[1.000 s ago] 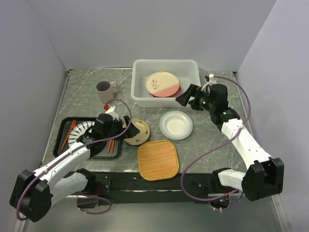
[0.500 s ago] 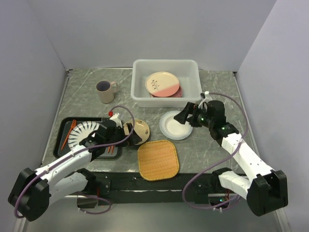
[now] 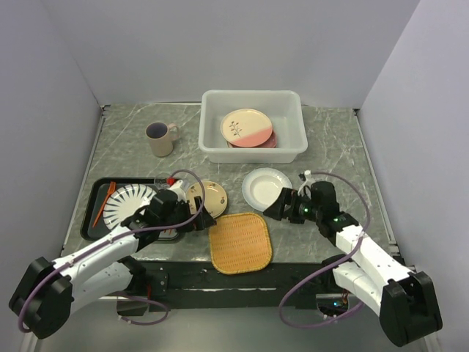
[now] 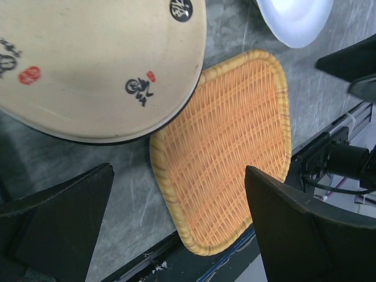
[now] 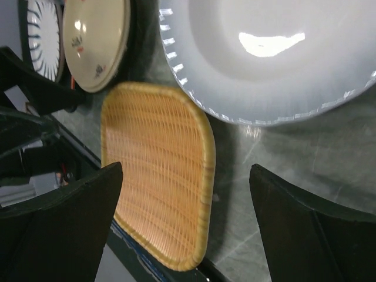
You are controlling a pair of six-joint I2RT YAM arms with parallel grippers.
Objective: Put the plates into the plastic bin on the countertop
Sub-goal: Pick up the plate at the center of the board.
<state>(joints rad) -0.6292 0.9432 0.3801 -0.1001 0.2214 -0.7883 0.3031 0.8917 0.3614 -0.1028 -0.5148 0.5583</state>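
1. From overhead, the plastic bin (image 3: 212,150) sits at upper centre on the table (image 3: 333,147). It holds a cream-and-pink plate (image 3: 247,127) lying on at least one more plate.
2. In the same view, four plates are outside the bin. The white plate (image 3: 267,189) lies just below it, with the tan plate (image 3: 209,198) to its left. The orange squarish plate (image 3: 240,242) is at lower centre, and a ribbed white plate (image 3: 130,203) rests on the black tray (image 3: 94,220) at left.
3. The left claw (image 3: 196,218) is spread wide and empty, low over the tan plate's lower-right rim and near the orange plate's upper-left corner. The right claw (image 3: 277,208) is equally wide and empty, just beside the white plate's lower-right edge. The white plate lies up and left of the right claw, so I judge the right arm the nearer one for it.
4. In the left wrist view, both dark fingers stand far apart at the bottom corners with nothing between them. The tan plate fills the upper left and the orange plate runs diagonally through the middle. A sliver of the white plate shows at the top right.
5. In the right wrist view, the fingers are again wide apart and bare. The white plate's rim curves across the upper right and the orange plate lies at lower left. The gap between the fingers is mostly over the orange plate.
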